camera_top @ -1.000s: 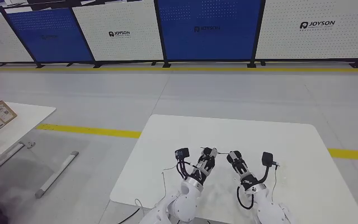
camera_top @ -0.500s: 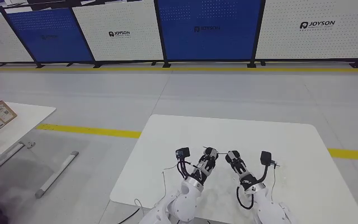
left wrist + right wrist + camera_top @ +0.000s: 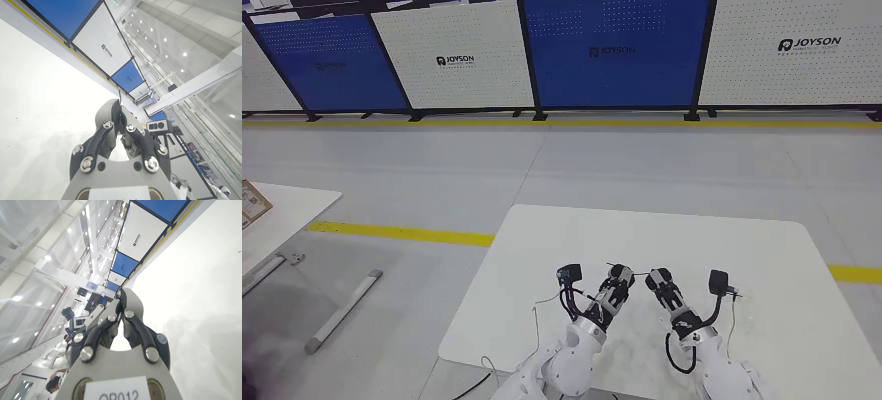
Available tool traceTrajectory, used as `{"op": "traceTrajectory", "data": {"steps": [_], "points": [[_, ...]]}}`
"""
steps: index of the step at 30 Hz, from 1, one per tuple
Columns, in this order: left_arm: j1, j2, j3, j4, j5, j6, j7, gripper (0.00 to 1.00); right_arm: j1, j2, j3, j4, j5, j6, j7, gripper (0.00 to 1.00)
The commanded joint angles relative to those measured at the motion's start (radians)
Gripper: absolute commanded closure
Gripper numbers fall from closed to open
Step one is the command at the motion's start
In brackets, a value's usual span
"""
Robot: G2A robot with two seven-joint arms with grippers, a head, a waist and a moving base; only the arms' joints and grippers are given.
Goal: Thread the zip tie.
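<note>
A: Jaws clenched on both arms: our left gripper [image 3: 119,108] pinches the zip tie [image 3: 119,96], tail poking beyond its tips.
B: Just beside the left gripper, our right gripper [image 3: 121,298] likely clamps the head; we must align along that axis.

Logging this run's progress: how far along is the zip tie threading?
Done: the zip tie is picked up, with the left gripper shut on its strap and the tip poking out. In hand: the right gripper is shut on a dark bit, likely the head, and both sit close together above the table. Left: feeding the tip through the head; whether it has started is too small to tell.
</note>
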Motion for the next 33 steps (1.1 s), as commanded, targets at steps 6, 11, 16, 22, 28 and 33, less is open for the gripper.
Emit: {"op": "traceTrajectory", "data": {"steps": [6,11,16,22,28,33], "points": [[-0.002,0.0,-0.001,0.004,0.022,0.008,0.008,1.0,-0.005,0.0,0.003,-0.005,-0.012,0.006,-0.008,1.0],[-0.003,0.0,-0.001,0.006,0.026,0.008,0.008,1.0,-0.006,0.0,0.005,-0.007,-0.02,0.008,-0.007,1.0],[-0.003,-0.001,-0.004,0.005,0.02,0.007,0.017,0.64,-0.009,-0.001,0.005,-0.01,-0.03,0.016,-0.017,1.0],[-0.002,-0.001,-0.007,0.005,0.022,0.012,0.017,0.61,-0.009,-0.002,0.004,-0.009,-0.036,0.018,-0.016,1.0],[-0.004,-0.001,0.003,0.01,0.038,0.021,0.002,0.66,-0.009,-0.003,0.001,-0.009,-0.041,0.017,-0.014,1.0],[-0.01,-0.003,0.008,0.017,0.039,0.027,0.003,0.84,-0.007,-0.004,-0.001,-0.009,-0.049,0.016,-0.014,1.0]]}}
